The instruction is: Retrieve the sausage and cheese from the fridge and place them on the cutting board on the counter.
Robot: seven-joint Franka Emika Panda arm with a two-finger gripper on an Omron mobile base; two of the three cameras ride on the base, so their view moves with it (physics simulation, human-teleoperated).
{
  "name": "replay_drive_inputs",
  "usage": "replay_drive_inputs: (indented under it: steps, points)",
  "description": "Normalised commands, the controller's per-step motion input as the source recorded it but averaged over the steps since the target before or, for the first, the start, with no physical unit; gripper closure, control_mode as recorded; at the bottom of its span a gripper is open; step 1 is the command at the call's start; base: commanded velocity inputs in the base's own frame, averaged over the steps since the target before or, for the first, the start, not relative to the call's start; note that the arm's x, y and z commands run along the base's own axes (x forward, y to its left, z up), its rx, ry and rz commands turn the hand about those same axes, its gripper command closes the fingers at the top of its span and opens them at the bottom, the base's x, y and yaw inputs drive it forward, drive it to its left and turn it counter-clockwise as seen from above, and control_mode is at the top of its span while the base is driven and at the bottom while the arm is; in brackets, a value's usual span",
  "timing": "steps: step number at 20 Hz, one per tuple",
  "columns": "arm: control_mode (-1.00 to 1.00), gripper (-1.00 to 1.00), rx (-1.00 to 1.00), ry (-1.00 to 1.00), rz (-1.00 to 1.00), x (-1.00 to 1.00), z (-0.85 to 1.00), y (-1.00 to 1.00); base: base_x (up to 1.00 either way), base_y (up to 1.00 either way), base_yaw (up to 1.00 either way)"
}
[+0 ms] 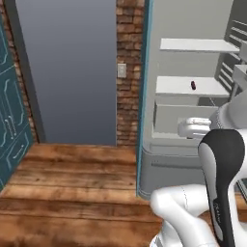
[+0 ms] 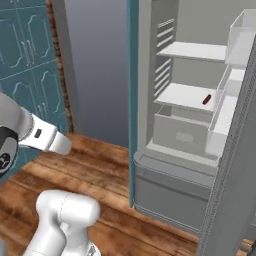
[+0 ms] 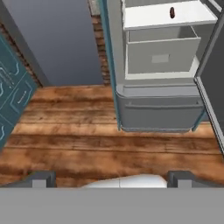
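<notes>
Fingers (image 3: 112, 179) spread wide and empty, well short of the tall grey fridge (image 1: 149, 169), lining up on the short dark red-brown sausage (image 3: 172, 12) on its white shelf (image 3: 148, 17).

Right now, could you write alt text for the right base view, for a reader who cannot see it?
The fridge stands open, with a small dark sausage lying on its lower white shelf above a pale drawer. Teal cabinets stand to the left over a wooden floor.

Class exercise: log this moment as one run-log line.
fridge: open | sausage: on shelf | claw: open, empty
</notes>
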Motion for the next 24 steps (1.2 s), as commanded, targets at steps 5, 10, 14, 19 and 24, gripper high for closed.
replay_drive_inputs:
  steps: [5,10,14,19,24]
  points:
    - [1.0,-1.0,0.0,0.0,0.0,0.0,0.0,0.0,0.75,-0.51,-0.29]
    - [1.0,-1.0,0.0,0.0,0.0,0.0,0.0,0.0,0.3,-0.53,-0.24]
    - [1.0,-1.0,0.0,0.0,0.0,0.0,0.0,0.0,0.51,-0.44,-0.19]
    - [1.0,-1.0,0.0,0.0,0.0,0.0,0.0,0.0,0.95,-0.52,-0.2]
    - [1.0,-1.0,0.0,0.0,0.0,0.0,0.0,0.0,0.59,-0.36,-0.15]
